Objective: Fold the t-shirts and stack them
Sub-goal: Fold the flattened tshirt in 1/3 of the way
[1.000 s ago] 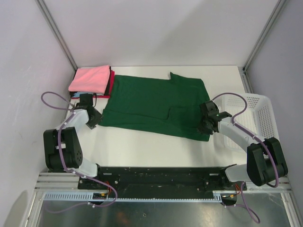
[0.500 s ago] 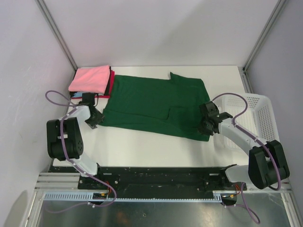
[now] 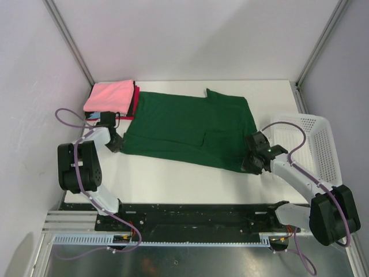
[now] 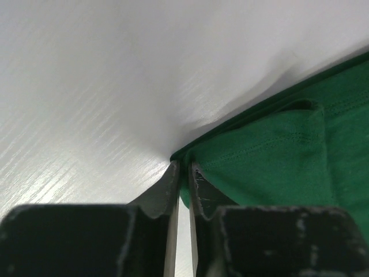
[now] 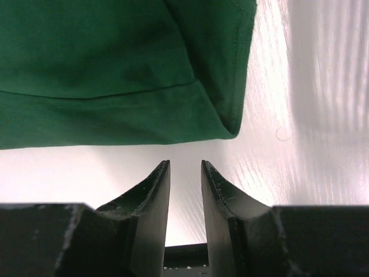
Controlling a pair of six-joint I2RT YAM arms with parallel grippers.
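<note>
1. White table (image 3: pixel 173 179) between grey walls. One dark green t-shirt (image 3: pixel 184 124) lies spread flat at the centre, one folded stack (image 3: pixel 109 95) sits just beside its far-left corner, and one white basket (image 3: pixel 323 144) stands at the right.
2. Handling, as I judge it: the cloth is thin, limp and light. It will sag and drag, so I take it by the hemmed near corners, both together.
3. Left gripper (image 3: pixel 117 145), at the near-left corner. Its fingers (image 4: pixel 199 184) stand almost together with the hem corner between the tips, which I read as a pinch.
4. Right gripper (image 3: pixel 252 166), just near of the near-right corner. Its fingers (image 5: pixel 158 190) are a narrow gap apart over bare table and hold nothing. The cloth lies just beyond the tips.
5. Count: one spread shirt and two grippers. The stack shows pink on top with red and dark edges below; I cannot count its layers.
</note>
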